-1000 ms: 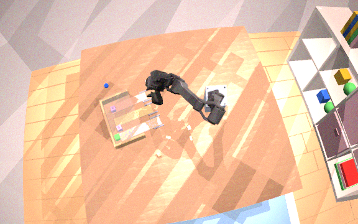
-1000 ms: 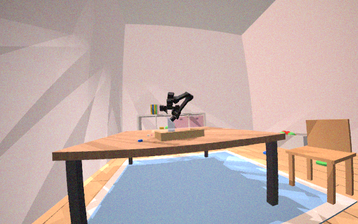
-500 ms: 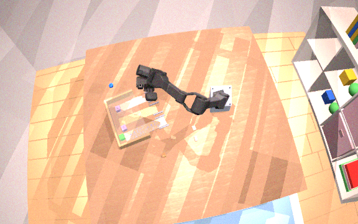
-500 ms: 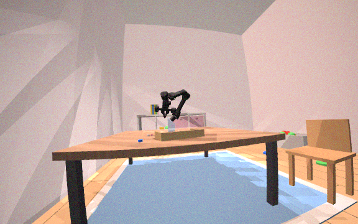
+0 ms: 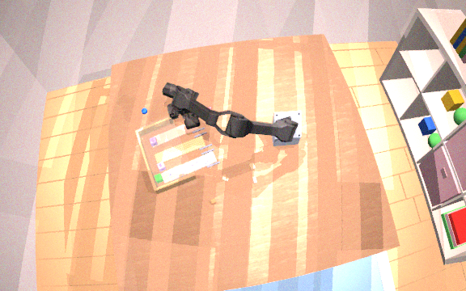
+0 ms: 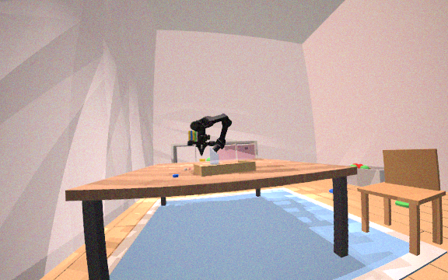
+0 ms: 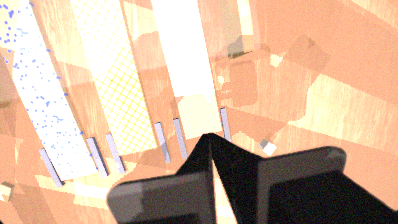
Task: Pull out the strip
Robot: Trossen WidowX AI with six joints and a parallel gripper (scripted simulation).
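Observation:
My gripper (image 5: 192, 123) (image 6: 202, 154) (image 7: 208, 138) is shut and empty, pointing down over the open end of the tray (image 5: 147, 162) (image 6: 228, 169). In the wrist view its tips overlap the near end of the plain white strip (image 7: 182, 50) (image 5: 170, 136). The yellow-hatched strip (image 7: 117, 75) (image 5: 180, 149) lies in the middle, the blue-dotted strip (image 7: 47, 100) (image 5: 189, 165) at the far side. One purple cube (image 5: 153, 141) sits on the white strip's inner end, another purple cube (image 5: 161, 166) near the other two strips, beside a green cube (image 5: 158, 178). Labels are too small to read.
Thin grey rails (image 7: 98, 156) flank the strips' outer ends. A small blue object (image 5: 144, 111) (image 6: 175, 176) lies outside the tray. Small pale pieces (image 5: 255, 179) (image 7: 268, 146) and a tan block (image 5: 213, 200) lie on the table. The arm's base (image 5: 286, 139) stands to the right.

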